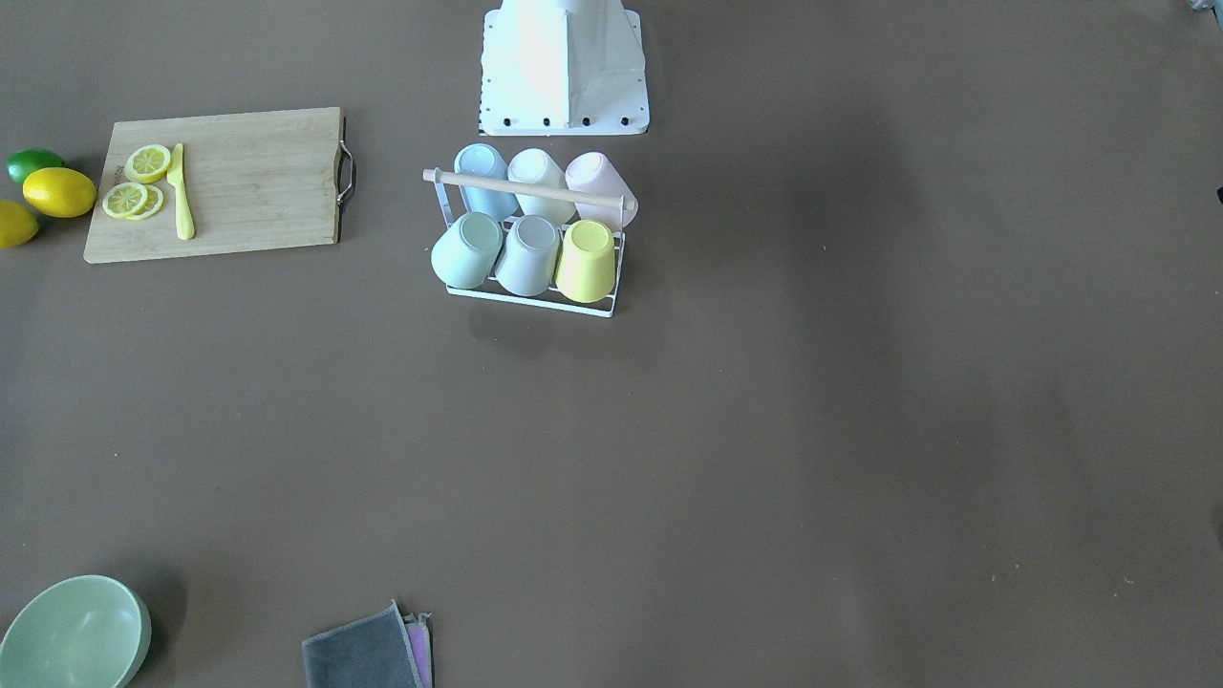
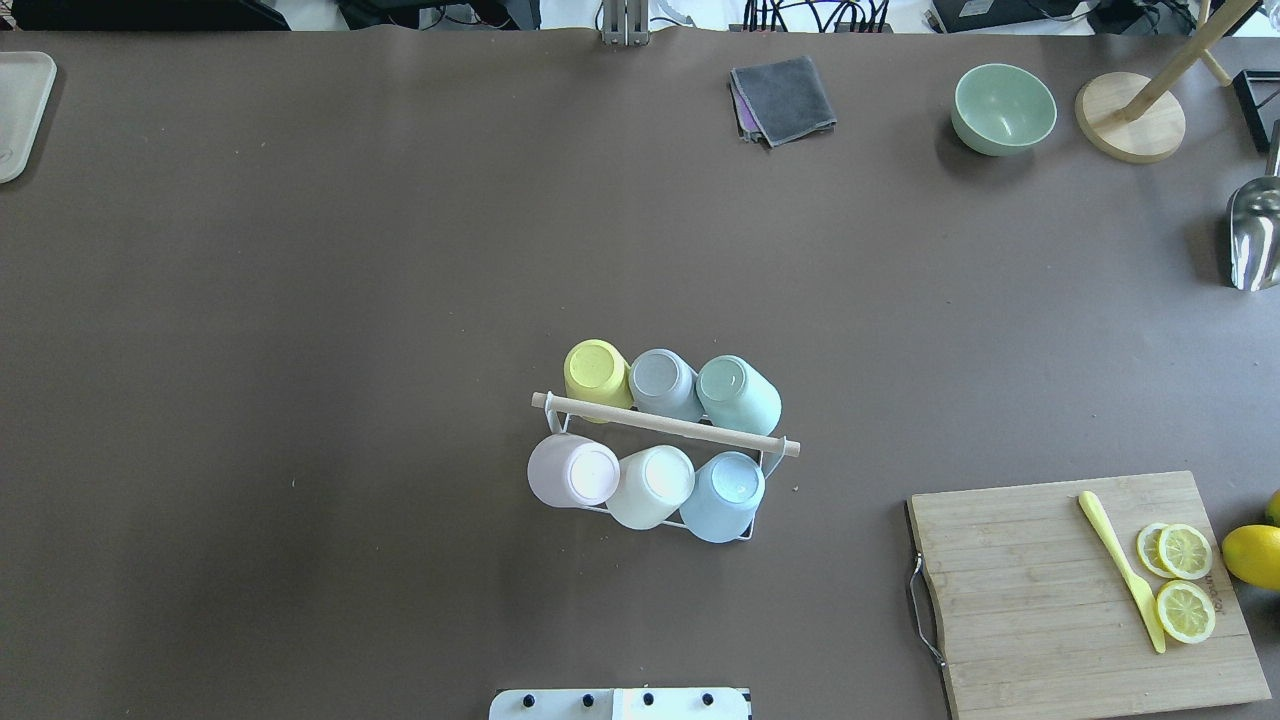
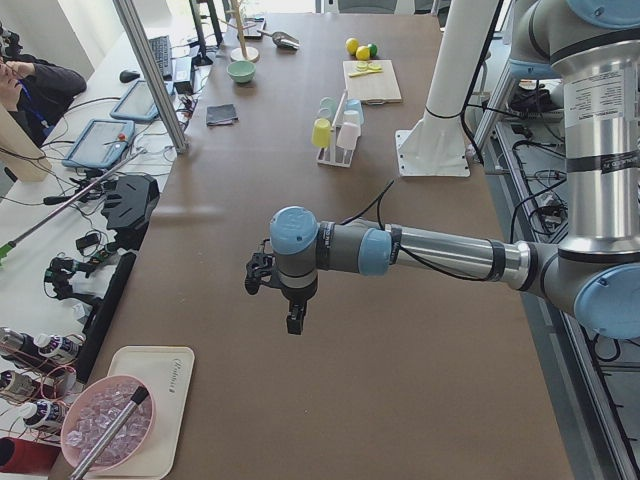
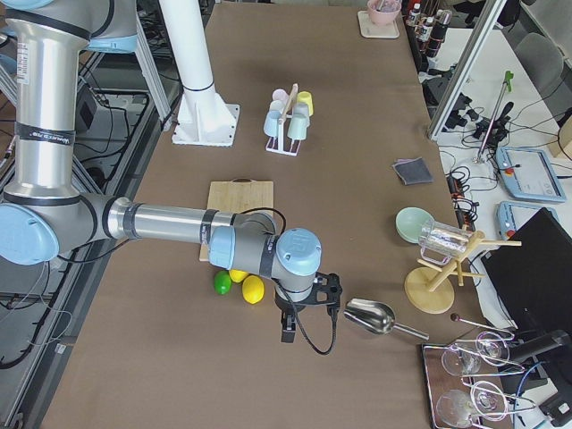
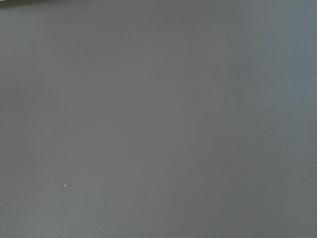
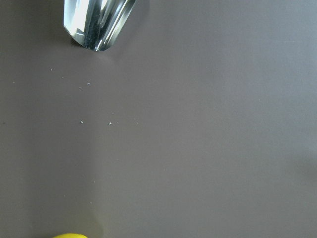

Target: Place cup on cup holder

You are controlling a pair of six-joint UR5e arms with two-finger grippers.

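The cup holder (image 2: pixel 665 425), a white wire rack with a wooden rod handle, stands mid-table near the robot base; it also shows in the front view (image 1: pixel 530 189). Several pastel cups hang upside down on its prongs, among them a yellow cup (image 2: pixel 595 370) and a pink cup (image 2: pixel 572 470). The left gripper (image 3: pixel 293 318) hangs over bare table far out on the robot's left. The right gripper (image 4: pixel 288 331) hangs over the table near the lemons, far out on the right. Both show only in side views, so I cannot tell if they are open or shut.
A wooden cutting board (image 2: pixel 1050 600) holds lemon slices and a yellow knife (image 2: pixel 1120 570). Lemons (image 1: pixel 59 191) and a lime (image 1: pixel 33 164) lie beside it. A green bowl (image 2: pixel 1003 108), a grey cloth (image 2: pixel 785 98), a metal scoop (image 2: pixel 1255 235) and a wooden stand (image 2: pixel 1130 130) sit along the far edge.
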